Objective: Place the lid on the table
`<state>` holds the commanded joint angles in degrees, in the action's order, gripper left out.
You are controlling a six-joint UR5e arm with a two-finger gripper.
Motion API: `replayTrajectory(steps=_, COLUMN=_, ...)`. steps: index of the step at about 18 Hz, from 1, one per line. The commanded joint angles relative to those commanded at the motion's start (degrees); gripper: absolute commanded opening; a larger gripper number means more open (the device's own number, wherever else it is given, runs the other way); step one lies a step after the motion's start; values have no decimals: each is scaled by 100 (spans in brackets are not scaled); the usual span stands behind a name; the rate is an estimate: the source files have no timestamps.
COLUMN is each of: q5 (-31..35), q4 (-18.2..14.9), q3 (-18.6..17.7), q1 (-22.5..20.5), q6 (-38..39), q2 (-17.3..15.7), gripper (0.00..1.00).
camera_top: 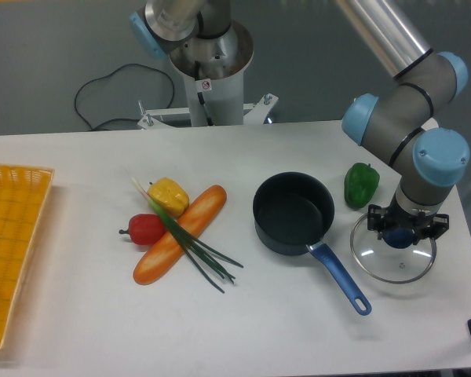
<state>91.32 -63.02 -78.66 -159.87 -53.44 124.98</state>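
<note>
The clear glass lid (pixel 377 259) with its thin metal rim is low over the white table (pixel 282 330), to the right of the saucepan; I cannot tell whether it touches the surface. My gripper (pixel 399 236) points straight down over the lid's centre, its black fingers shut around the dark blue knob. The arm's grey and blue joints rise behind it to the upper right.
A dark saucepan (pixel 293 212) with a blue handle (pixel 339 279) sits left of the lid. A green pepper (pixel 361 184) lies just behind the lid. A baguette (pixel 180 233), red and yellow peppers and green onions lie mid-table. A yellow woven tray (pixel 12 243) is at the left edge.
</note>
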Motion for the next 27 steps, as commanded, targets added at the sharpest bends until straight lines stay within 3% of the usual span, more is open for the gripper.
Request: replayTrajectory(steps=27, q5=-71, q4=18, q3=-18, q1=53, q6=88, q2=246, gripper=59)
